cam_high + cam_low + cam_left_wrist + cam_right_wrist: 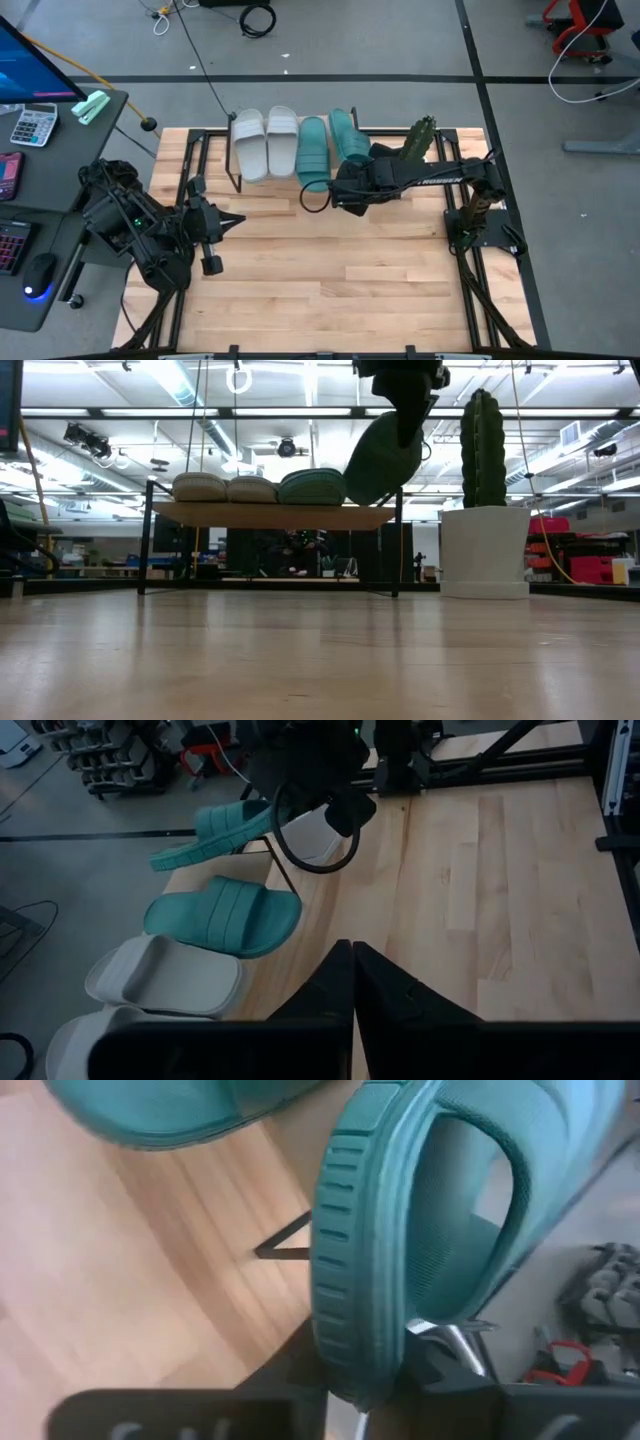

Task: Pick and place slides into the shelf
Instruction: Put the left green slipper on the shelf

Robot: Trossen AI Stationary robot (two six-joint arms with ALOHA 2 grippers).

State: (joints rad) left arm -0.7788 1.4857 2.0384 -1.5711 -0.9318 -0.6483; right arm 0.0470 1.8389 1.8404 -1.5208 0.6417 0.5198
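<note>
Two pale slides (264, 143) and one teal slide (312, 152) lie side by side, strap up, on the board of the shelf (270, 516), the pale pair at one end and the teal one next to them. The second teal slide (383, 457) hangs tilted above the shelf's other end, its toe end lifted and its lower edge just over the board near the cactus (484, 448); whether it touches the board cannot be told. The right gripper (375, 1380) is clenched on this slide, its fingers pinching the ribbed sole edge, as the right wrist view shows at close range. The right arm reaches toward the shelf from the cactus side. The cactus stands in a white pot (484, 550) just beside that end of the shelf. The left gripper (352, 982) rests well apart from the shelf, over bare wood of the table (330, 280), its fingers pressed together with nothing between them and pointing across the table. In the left wrist view the lifted teal slide lies beyond the resting teal one.
</note>
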